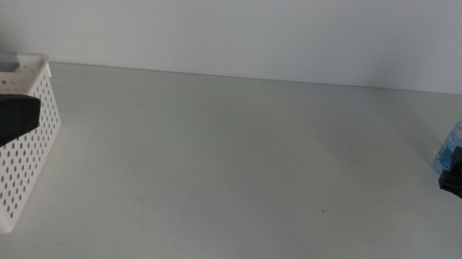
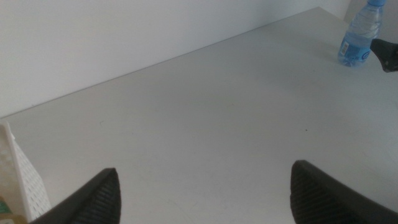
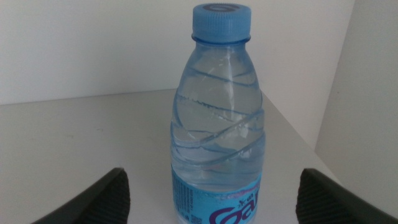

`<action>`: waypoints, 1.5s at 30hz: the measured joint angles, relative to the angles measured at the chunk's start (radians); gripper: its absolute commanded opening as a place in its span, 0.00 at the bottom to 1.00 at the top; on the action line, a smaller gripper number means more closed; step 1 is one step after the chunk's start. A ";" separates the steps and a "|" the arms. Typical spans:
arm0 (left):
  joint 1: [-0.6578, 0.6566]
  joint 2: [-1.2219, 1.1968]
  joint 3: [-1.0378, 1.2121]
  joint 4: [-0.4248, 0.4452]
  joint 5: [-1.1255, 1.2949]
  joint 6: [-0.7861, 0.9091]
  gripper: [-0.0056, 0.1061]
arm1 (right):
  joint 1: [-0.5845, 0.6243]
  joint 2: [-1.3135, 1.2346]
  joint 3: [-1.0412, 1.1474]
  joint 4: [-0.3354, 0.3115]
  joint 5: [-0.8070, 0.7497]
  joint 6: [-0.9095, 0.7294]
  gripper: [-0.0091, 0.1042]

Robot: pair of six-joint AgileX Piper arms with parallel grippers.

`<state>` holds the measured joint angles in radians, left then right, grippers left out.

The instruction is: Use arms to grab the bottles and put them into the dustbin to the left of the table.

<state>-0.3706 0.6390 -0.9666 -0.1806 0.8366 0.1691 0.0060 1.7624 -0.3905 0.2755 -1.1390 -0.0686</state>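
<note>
One clear, ribbed water bottle stands upright, blue-capped and blue-labelled.

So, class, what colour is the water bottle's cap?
Blue; the cap shows best in the right wrist view.

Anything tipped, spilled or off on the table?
Nothing stands out. The water bottle stands upright, capped, between the open right claw tips at the table's right edge. The dustbin sits square at left under the open left claw.
</note>
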 measured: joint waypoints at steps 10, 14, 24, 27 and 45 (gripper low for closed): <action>0.000 0.000 0.000 0.000 0.000 0.000 0.89 | 0.000 0.125 -0.123 0.039 -0.001 -0.002 0.91; 0.000 0.000 0.000 0.000 0.000 0.000 0.89 | 0.000 0.167 -0.163 0.075 -0.001 -0.011 0.91; 0.000 0.000 0.000 0.000 0.000 0.000 0.89 | -0.007 0.257 -0.248 0.102 -0.001 -0.016 0.91; 0.000 0.000 0.000 0.000 0.000 0.000 0.89 | -0.013 0.281 -0.282 0.102 -0.001 -0.016 0.91; 0.000 0.000 0.000 0.000 0.000 0.000 0.89 | -0.020 0.368 -0.457 0.092 -0.001 -0.018 0.50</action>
<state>-0.3706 0.6390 -0.9666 -0.1806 0.8366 0.1691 -0.0139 2.1305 -0.8476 0.3679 -1.1397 -0.0869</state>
